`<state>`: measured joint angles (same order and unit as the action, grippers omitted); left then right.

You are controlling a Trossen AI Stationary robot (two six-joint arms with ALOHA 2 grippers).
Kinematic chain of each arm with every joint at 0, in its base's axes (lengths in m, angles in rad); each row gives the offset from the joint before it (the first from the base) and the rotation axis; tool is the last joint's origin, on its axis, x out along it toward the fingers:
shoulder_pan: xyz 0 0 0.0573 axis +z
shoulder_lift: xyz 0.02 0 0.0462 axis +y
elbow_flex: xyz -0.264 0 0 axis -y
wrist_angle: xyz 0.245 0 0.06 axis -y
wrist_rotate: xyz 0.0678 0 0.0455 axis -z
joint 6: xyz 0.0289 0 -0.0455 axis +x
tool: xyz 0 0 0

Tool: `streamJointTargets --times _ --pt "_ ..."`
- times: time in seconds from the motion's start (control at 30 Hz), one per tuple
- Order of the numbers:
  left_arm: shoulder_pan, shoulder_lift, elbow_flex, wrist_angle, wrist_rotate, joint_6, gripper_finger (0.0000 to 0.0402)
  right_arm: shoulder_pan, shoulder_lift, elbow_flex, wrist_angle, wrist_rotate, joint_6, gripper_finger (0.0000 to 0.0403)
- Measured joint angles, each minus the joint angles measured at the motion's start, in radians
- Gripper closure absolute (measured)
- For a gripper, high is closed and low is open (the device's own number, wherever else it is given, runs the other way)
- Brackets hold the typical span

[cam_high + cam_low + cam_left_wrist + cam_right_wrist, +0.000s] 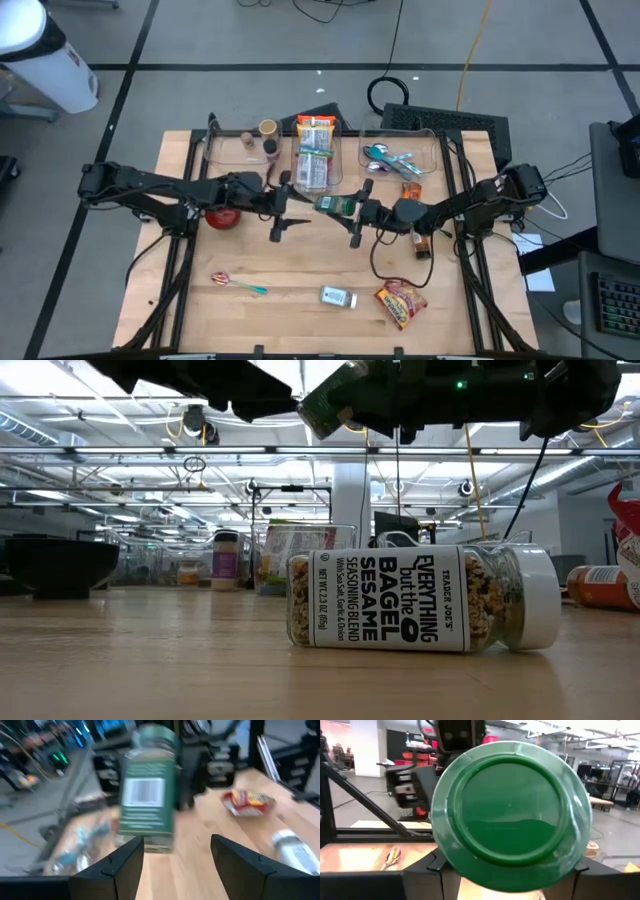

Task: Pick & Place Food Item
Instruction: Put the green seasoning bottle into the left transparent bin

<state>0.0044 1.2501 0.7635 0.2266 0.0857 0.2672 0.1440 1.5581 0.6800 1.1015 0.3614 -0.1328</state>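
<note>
Green bottle up in the air mid-table, just in front of the middle bin, clamped by R gripper. L gripper right opposite it, fingers spread, holding nothing. Seasoning jar lying on its side nearer the front edge.

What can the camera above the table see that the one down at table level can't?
Only the high view shows the left gripper open beside the green bottle, which the right gripper holds, plus the red snack packet and the three clear bins. Only the low view lets you read the label on the seasoning jar, Everything but the Bagel Sesame. Both show that jar lying on its side on the wooden table.
</note>
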Motion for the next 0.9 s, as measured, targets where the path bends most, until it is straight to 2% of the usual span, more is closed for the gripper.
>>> streamJointTargets --times 0.13,0.27,0.5,0.7,0.9 --pt "-0.002 0.035 0.103 -0.183 0.001 -0.003 0.0163 -0.022 0.000 0.002 -0.036 -0.052 0.045 0.0212" --pt "-0.002 0.082 0.198 -0.299 -0.011 -0.001 0.0163 -0.034 0.000 0.044 -0.144 -0.094 0.070 0.0212" --pt "-0.002 0.135 0.254 -0.344 -0.038 -0.011 0.0163 -0.030 0.000 0.084 -0.257 -0.093 0.072 0.0212" --pt "-0.002 0.149 0.255 -0.359 -0.042 -0.014 0.0163 -0.026 0.002 0.086 -0.264 -0.094 0.069 0.0212" --pt "-0.002 0.150 0.256 -0.363 -0.093 -0.007 0.0163 -0.026 0.002 0.088 -0.262 -0.093 0.069 0.0212"
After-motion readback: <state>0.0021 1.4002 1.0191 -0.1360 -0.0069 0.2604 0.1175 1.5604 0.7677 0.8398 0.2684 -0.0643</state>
